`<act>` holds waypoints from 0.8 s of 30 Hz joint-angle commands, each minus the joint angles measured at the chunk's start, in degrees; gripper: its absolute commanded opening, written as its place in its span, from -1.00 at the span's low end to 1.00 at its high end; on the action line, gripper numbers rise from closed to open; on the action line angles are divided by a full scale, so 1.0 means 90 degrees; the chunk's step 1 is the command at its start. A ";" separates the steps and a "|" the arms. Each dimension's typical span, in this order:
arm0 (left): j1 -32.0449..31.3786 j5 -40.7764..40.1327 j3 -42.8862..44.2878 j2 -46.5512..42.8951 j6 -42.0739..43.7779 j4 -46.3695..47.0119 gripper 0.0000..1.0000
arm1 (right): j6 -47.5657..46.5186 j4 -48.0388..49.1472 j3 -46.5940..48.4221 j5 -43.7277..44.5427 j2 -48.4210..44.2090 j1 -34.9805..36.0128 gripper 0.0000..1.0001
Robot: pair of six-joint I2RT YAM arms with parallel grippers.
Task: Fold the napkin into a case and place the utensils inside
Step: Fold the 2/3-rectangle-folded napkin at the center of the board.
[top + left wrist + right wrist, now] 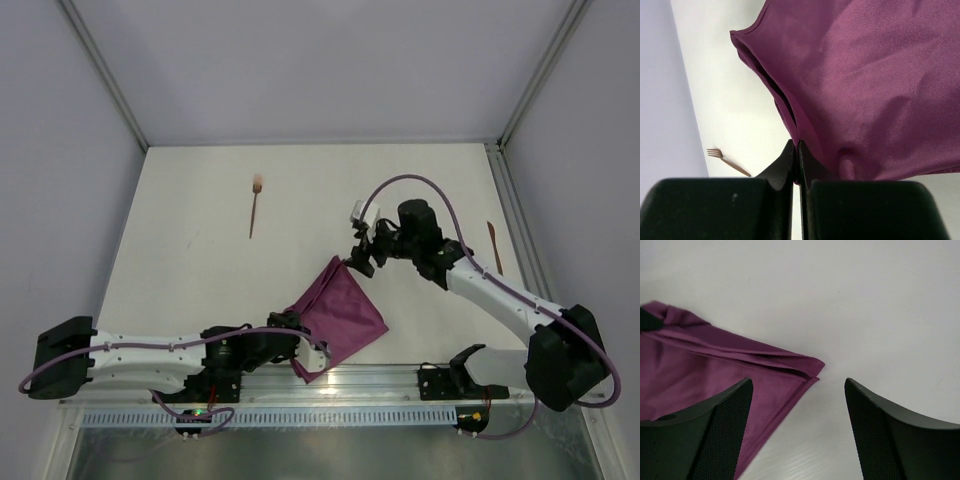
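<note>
The magenta napkin [343, 312] lies folded in layers near the table's front, a broad diamond rather than a narrow case. My left gripper [308, 340] is shut on its near left edge; in the left wrist view the cloth [865, 90] is pinched between the closed jaws of that gripper [798, 150]. My right gripper [357, 262] hovers open over the napkin's far corner [805, 365], its mesh-faced fingers [730, 415] wide apart with nothing between them. The fork [255, 208] lies slightly left of centre, also visible as the fork [727, 161]. A second utensil [494, 247] lies at the right edge.
Grey enclosure walls surround the white table [200, 250]. A metal rail [400, 380] runs along the front edge between the arm bases.
</note>
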 commanded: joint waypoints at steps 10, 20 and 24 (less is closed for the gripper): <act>-0.0011 -0.0021 -0.0199 -0.0367 -0.0030 0.0412 -1.00 | -0.6349 -0.3601 0.2561 -0.1172 0.2466 0.0150 0.56; -0.0011 0.0018 -0.0180 -0.0425 -0.0049 0.0354 -1.00 | -0.6761 -0.4432 0.3646 -0.1103 0.4019 0.0804 0.56; -0.0011 0.0008 -0.0180 -0.0445 -0.0069 0.0344 -1.00 | -0.6829 -0.4802 0.4075 -0.1054 0.4527 0.1117 0.57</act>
